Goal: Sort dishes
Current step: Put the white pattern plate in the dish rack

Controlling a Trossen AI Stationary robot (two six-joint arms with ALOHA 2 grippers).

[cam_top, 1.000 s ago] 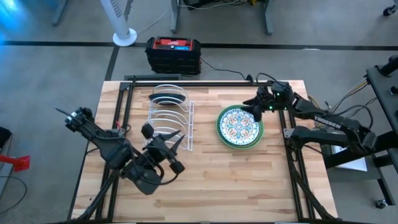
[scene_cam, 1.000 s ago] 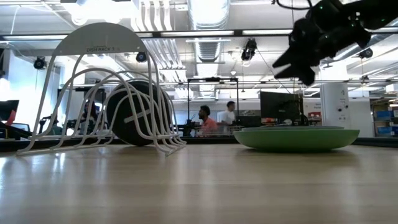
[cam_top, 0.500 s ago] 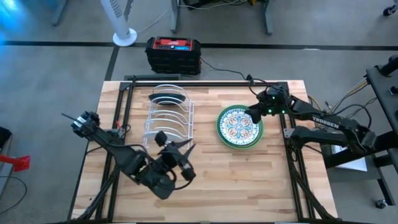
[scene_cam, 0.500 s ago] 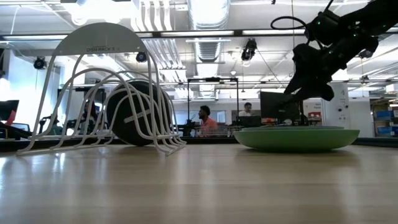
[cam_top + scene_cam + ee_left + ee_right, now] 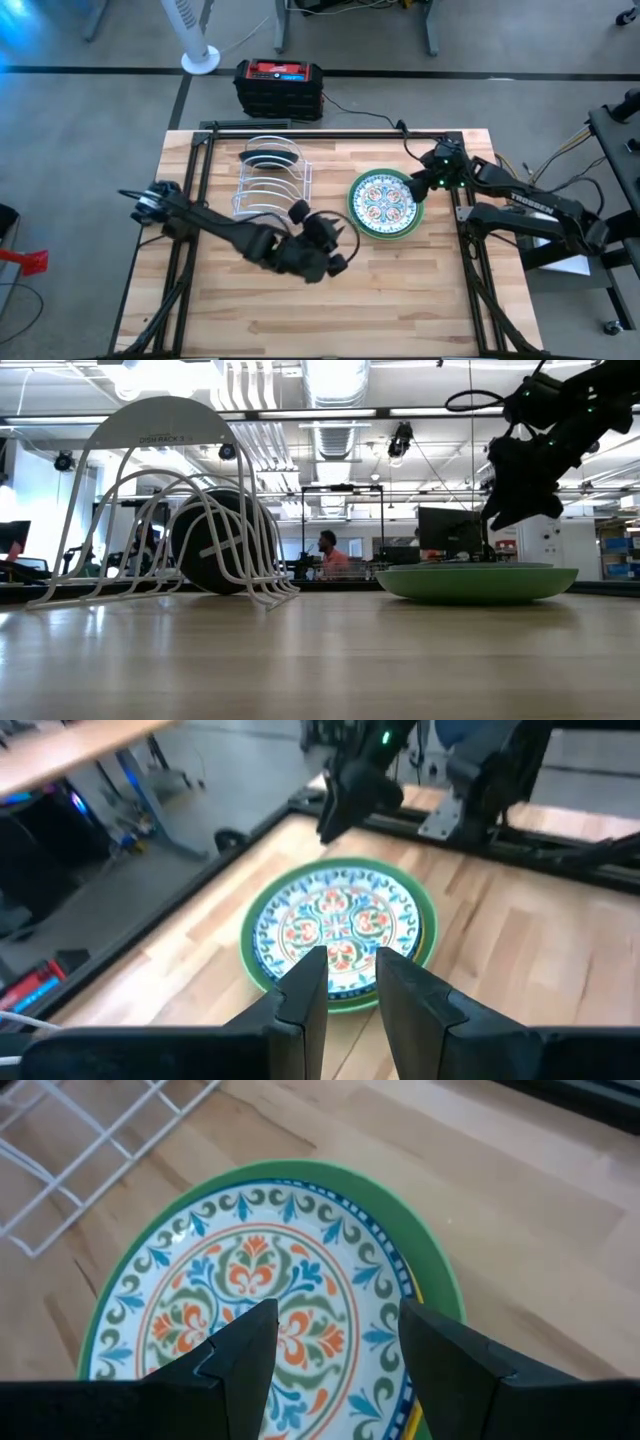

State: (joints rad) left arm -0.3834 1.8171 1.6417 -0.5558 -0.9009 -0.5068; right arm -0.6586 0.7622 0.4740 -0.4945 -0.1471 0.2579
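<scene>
On the tabletop point(image 5: 400, 290) a white rack point(image 5: 272, 190) holds one dark plate point(image 5: 270, 156); beside it lies the plate stack point(image 5: 385, 205). The right pincer point(image 5: 415, 187), released, hovers at its rim. The left pincer point(image 5: 335, 250), empty and nearly clenched, is near. Picking the patterned top plate seems next: descend, grip the rim.

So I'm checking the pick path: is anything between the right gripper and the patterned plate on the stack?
Nothing visible. The right gripper hangs open right over the patterned plate, by its rim; the left gripper is off to the side.
</scene>
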